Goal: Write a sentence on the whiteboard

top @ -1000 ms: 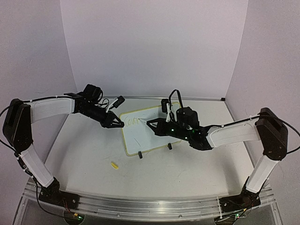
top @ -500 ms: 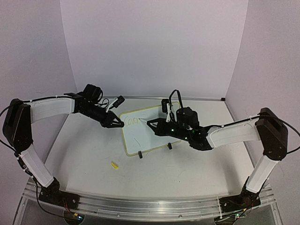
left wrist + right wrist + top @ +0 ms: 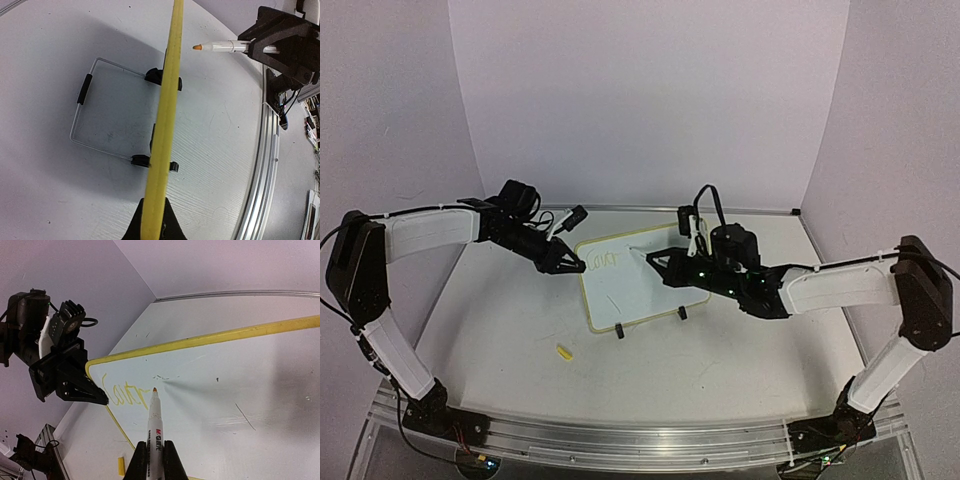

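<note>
The whiteboard, white with a pale yellow frame, stands tilted at mid table. A short yellow-green handwritten word, the sentence, is at its top left, also in the right wrist view. My left gripper is shut on the board's left frame edge. My right gripper is shut on a white marker. The marker's orange tip is just right of the last letter. In the left wrist view the tip stands a little off the board face.
A small yellow marker cap lies on the table in front of the board's left corner. Two black clip feet hold the board's lower edge. A wire stand props it from behind. Walls close the back and sides.
The right arm has swung to the right and the marker tip has moved rightward along the word, which has grown longer. The left gripper has kept its hold on the frame.
</note>
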Robot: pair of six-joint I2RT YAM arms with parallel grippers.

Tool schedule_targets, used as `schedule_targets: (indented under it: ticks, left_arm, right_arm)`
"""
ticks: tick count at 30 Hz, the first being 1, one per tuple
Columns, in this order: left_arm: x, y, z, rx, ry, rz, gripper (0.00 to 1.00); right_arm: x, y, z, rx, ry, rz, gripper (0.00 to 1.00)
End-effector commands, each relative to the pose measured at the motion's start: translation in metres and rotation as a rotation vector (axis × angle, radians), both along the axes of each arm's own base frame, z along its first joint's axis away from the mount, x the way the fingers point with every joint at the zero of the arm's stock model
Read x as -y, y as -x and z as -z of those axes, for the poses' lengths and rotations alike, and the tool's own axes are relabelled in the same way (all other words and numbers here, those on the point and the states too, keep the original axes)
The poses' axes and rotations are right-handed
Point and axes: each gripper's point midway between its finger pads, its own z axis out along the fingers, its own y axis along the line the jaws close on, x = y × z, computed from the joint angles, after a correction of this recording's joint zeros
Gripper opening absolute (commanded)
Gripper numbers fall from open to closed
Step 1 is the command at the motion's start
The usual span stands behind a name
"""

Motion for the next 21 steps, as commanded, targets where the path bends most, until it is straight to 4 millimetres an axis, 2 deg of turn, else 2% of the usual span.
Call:
schedule_targets:
  ticks: [1, 10, 21]
  left_arm:
    - [-0.010, -0.010, 0.007, 0.046, -0.093, -0.043, 0.00]
    - [-0.009, -0.008, 0.008, 0.048, -0.101, -0.038, 0.00]
    - [-0.009, -0.007, 0.006, 0.055, -0.103, -0.039, 0.00]
  right_arm:
    - [0.015, 0.005, -0.019, 0.030, -0.014, 0.020, 0.00]
    - [0.018, 0.005, -0.006, 0.000, -0.005, -0.001, 0.00]
    - [0.004, -0.003, -0.007, 0.009, -0.020, -0.025, 0.00]
